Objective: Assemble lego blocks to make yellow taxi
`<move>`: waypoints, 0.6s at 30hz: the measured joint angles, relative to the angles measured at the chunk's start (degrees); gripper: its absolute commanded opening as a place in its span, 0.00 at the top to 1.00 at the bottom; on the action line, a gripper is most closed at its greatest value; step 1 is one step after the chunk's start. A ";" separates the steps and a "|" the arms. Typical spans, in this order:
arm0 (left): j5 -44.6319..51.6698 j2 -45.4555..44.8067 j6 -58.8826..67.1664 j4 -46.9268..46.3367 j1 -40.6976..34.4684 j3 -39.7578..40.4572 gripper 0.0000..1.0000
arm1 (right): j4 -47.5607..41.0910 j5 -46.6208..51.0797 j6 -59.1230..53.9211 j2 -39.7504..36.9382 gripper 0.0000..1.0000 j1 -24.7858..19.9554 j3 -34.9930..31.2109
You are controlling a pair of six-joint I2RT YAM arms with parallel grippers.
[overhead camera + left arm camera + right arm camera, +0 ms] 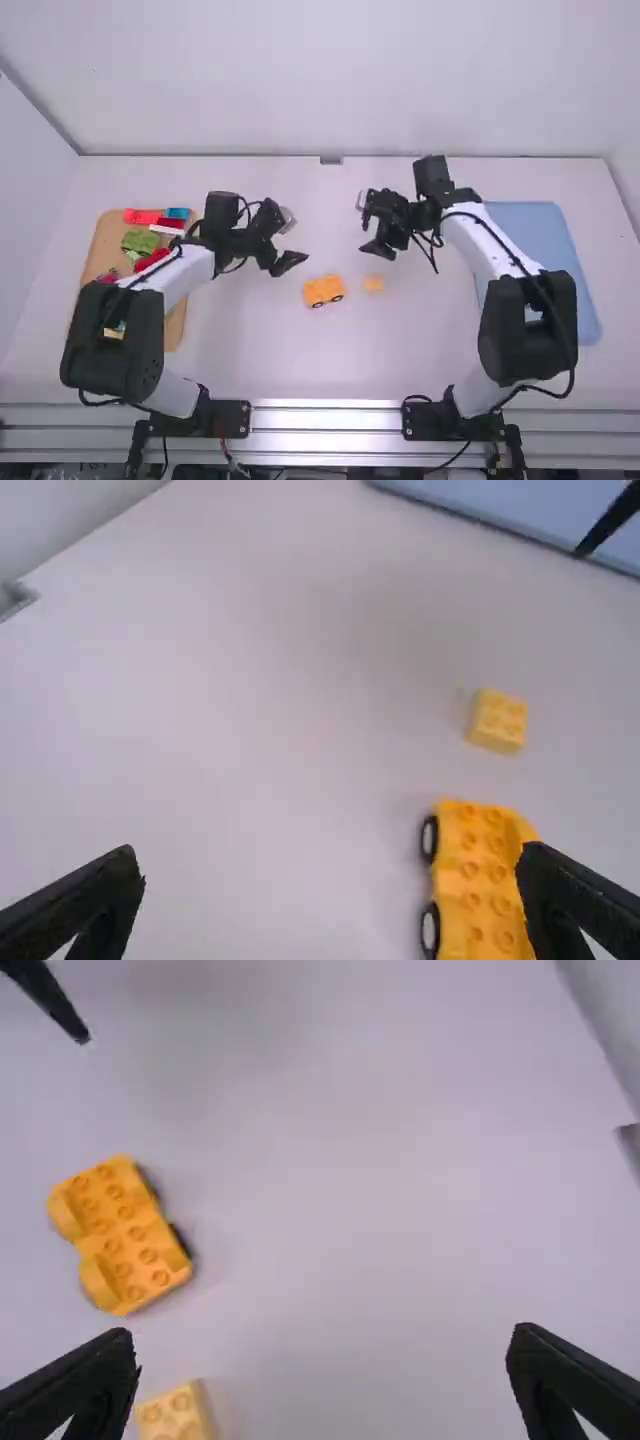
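Studded yellow car base [324,288] beside a small yellow block [373,284]

The car base lies right of the left gripper's [284,263] fingers, nearer the robot; its long axis runs mostly left to right, right end angled slightly away. The block sits nearer the robot than the right gripper's [379,250] fingers. Both pairs of fingers are spread, released.

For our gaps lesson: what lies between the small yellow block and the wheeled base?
Just bare table separates the block from the base in the high view.
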 measured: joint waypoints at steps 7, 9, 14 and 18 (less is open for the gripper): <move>8.70 0.00 5.25 17.16 -0.22 -11.10 0.01 | 8.44 -5.18 -7.89 0.00 0.01 -2.14 -11.93; 9.35 0.15 4.17 19.63 -0.22 -12.22 0.01 | 10.27 -6.54 -8.48 0.00 0.02 -3.02 -13.53; 11.76 3.19 0.02 26.93 -0.24 -13.46 0.01 | 14.88 -11.41 -9.88 0.00 0.01 -6.32 -18.91; 12.15 7.72 -1.14 30.97 -1.11 -13.49 0.01 | 16.57 -13.49 -12.63 0.39 0.01 -8.04 -22.23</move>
